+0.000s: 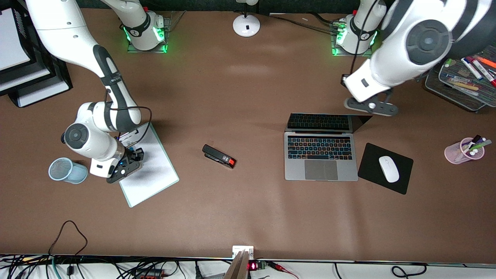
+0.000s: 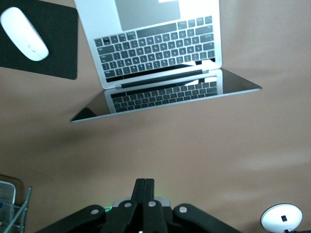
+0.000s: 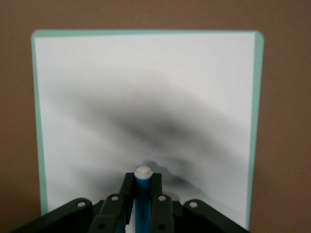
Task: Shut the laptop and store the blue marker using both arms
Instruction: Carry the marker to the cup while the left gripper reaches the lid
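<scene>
The right gripper [image 3: 142,199] clamps the blue marker [image 3: 142,194] over the whiteboard [image 1: 149,170], inside its green edges. The left gripper [image 2: 144,189], fingers pressed together, hangs over bare table just past the open laptop [image 1: 321,155] lid's rim.

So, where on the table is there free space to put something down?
The widest bare patch lies between the stapler and the laptop, and along the table edge nearest the front camera. Between the whiteboard and the stapler is also free. It is crowded around the mousepad, and where the right claw holds the blue marker over the whiteboard beside the mesh cup.
</scene>
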`<state>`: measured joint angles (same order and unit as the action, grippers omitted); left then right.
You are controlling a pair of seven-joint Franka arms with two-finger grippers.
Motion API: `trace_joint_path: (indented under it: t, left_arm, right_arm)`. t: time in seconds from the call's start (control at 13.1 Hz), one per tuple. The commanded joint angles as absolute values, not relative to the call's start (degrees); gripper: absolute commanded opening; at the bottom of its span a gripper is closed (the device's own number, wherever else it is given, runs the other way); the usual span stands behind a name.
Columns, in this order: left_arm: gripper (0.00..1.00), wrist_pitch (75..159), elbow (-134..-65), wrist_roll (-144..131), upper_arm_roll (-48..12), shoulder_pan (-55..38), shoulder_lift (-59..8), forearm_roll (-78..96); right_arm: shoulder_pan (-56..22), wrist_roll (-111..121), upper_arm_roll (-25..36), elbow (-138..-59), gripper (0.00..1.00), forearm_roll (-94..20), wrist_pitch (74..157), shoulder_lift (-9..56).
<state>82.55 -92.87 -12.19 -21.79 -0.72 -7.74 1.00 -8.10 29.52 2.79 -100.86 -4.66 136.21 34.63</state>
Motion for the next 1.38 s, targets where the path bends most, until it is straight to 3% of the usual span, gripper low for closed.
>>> trace_joint_path:
  t: [0.0,0.15,0.31,0.54,0.92,1.3]
  left_arm:
    - [0.0,83.4,-94.8,-12.7,-22.1,-0.2,-6.1,2.2]
    - [0.0,84.2,-96.2,-13.4,-22.6,-0.1,-5.9,2.2]
    - [0.0,88.9,-102.6,-13.4,-22.8,0.4,-3.2,2.5]
    - [0.0,100.5,-114.7,-13.4,-24.0,0.1,1.6,2.5]
    - [0.0,125.4,-128.7,-13.3,-24.3,-0.2,0.3,2.5]
    - [0.0,137.8,-129.3,-12.0,-24.2,0.3,-4.5,-0.3]
  right_arm:
    - [-7.1,31.4,2.5,-96.8,0.0,-6.2,128.8,31.7]
    - [-6.3,33.8,2.5,-95.4,0.0,-6.2,124.6,28.8]
    - [-4.5,38.8,2.5,-94.5,0.0,-6.6,120.8,26.0]
    - [0.4,52.3,2.5,-91.7,0.0,-14.2,115.5,24.3]
    - [7.9,80.1,2.7,-87.1,0.0,-24.4,113.6,24.8]
    - [14.6,102.7,2.7,-86.6,0.0,-34.1,113.6,26.2]
